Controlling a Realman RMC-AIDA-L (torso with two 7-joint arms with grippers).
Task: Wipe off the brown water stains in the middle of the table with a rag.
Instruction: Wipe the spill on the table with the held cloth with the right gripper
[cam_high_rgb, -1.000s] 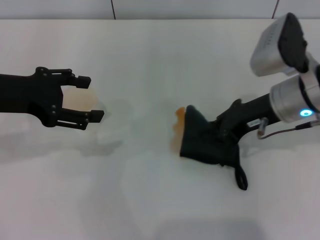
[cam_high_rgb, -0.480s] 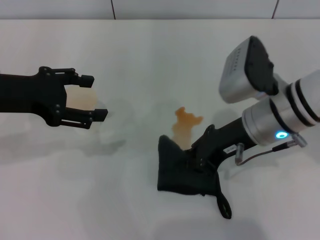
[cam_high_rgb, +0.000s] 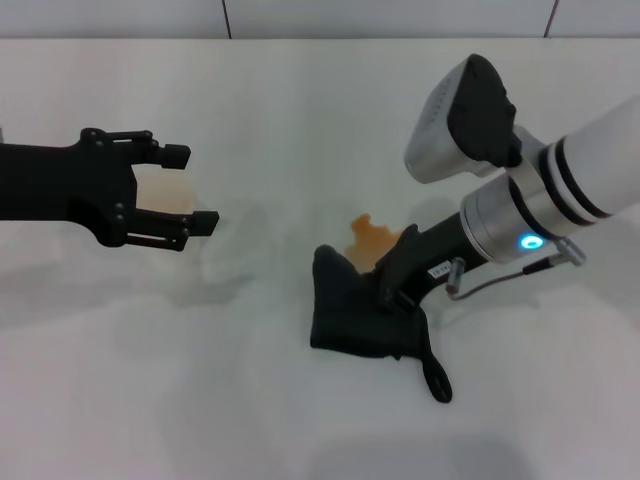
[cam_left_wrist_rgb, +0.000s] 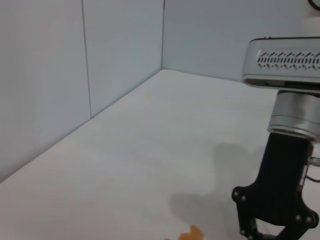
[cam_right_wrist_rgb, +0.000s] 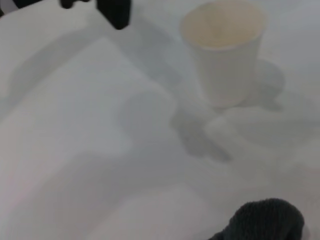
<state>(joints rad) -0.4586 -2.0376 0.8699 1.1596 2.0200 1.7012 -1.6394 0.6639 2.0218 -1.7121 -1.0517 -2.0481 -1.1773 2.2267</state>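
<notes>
- The right tool (cam_high_rgb: 385, 290) is clenched on the black rag (cam_high_rgb: 350, 315), pressing it flat against the white tabletop (cam_high_rgb: 300, 120).
- The rag's thin tail (cam_high_rgb: 435, 380) trails toward the robot.
- The brown water stains (cam_high_rgb: 372, 235) show just beyond the rag's far edge, partly covered.
- The left tool (cam_high_rgb: 185, 190) hovers well apart on the left, fingers spread above a pale cup (cam_high_rgb: 160, 195).
</notes>
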